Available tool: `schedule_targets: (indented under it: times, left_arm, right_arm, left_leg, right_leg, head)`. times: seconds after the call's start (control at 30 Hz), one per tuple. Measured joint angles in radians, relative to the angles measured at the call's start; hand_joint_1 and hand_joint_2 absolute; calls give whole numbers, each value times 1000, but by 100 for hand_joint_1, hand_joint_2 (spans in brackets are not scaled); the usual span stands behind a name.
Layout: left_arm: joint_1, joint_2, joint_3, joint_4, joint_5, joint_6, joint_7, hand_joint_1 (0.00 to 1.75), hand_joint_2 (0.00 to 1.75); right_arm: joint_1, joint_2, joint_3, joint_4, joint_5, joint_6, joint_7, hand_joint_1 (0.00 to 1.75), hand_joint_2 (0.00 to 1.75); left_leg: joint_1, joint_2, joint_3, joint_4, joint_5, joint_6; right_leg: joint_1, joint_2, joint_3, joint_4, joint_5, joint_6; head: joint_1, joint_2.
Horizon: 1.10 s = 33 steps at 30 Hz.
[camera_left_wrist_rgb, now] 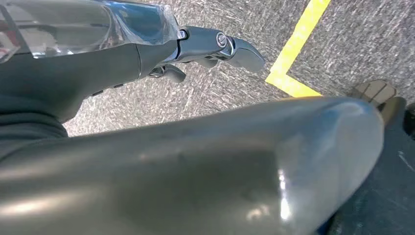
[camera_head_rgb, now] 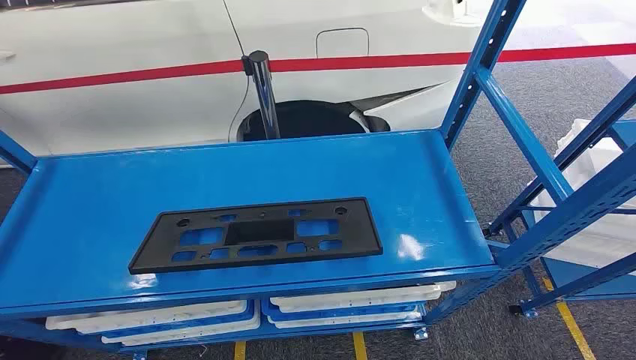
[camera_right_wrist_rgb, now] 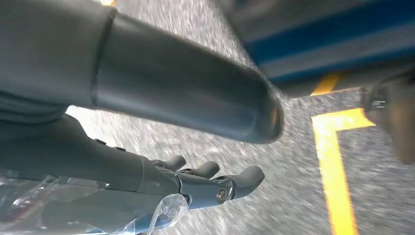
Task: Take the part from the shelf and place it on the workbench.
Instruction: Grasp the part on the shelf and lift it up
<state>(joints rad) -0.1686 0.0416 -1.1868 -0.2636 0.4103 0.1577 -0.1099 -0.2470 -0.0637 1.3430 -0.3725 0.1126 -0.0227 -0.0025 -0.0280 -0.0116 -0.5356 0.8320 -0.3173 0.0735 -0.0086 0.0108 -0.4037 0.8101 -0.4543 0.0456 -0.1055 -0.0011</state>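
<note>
- Nothing is being held by the left hand; its fingers are being kept loosely extended above grey carpet and a yellow floor line, as seen from the left wrist.
- Nothing is being held by the right hand either; its fingers are being held apart, slightly curled, over the same carpet near yellow floor tape.
- The black part, a flat rectangular plate with cut-outs, is being shown lying flat on the top deck of the blue shelf, toward its front edge.
- White trays are being stored on the level below.
- The task is judged to be barely begun: the part is untouched, and the reach, the grasp, the carry and the placing on the workbench are all being left to do.
</note>
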Motion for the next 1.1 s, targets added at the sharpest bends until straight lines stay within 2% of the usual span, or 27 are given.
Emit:
schedule_targets:
  times: [0.23, 0.43, 0.6, 0.77, 1.1]
  left_arm:
    - [3, 0, 0, 0, 3, 4, 0, 0, 0]
    - [17, 0, 7, 0, 26, 29, 0, 0, 0]
    - [27, 0, 8, 0, 34, 38, 3, 0, 0]
    - [28, 0, 10, 0, 31, 34, 9, 0, 0]
    - [28, 0, 28, 0, 20, 23, 15, 0, 0]
  right_arm:
    - [-4, -26, -57, -104, 53, -17, -4, 0, 0]
    - [-4, -50, -152, -211, 56, -148, -51, 0, 0]
    - [-3, -83, -253, -335, 94, -184, -42, 0, 0]
    - [18, -133, -337, -504, 87, -108, -20, 0, 0]
    - [54, -230, -447, -876, -91, 52, -58, 0, 0]
  left_leg:
    - [3, 0, 3, -1, 1, -2]
    - [4, 0, 3, -1, 3, -5]
    - [4, -1, 4, 0, 3, -6]
    - [4, -1, 6, 2, 3, -6]
    - [4, -1, 12, 1, 3, -6]
  right_leg:
    - [4, -1, 2, 0, -1, -3]
    - [7, -1, 3, 0, 1, -6]
    - [7, -2, 5, 0, 1, -7]
    - [7, -3, 8, 0, 2, -7]
    - [7, -4, 13, 0, 3, -8]
  head:
    - [0, 0]
    - [1, 0]
    - [1, 0]
    - [1, 0]
    - [1, 0]
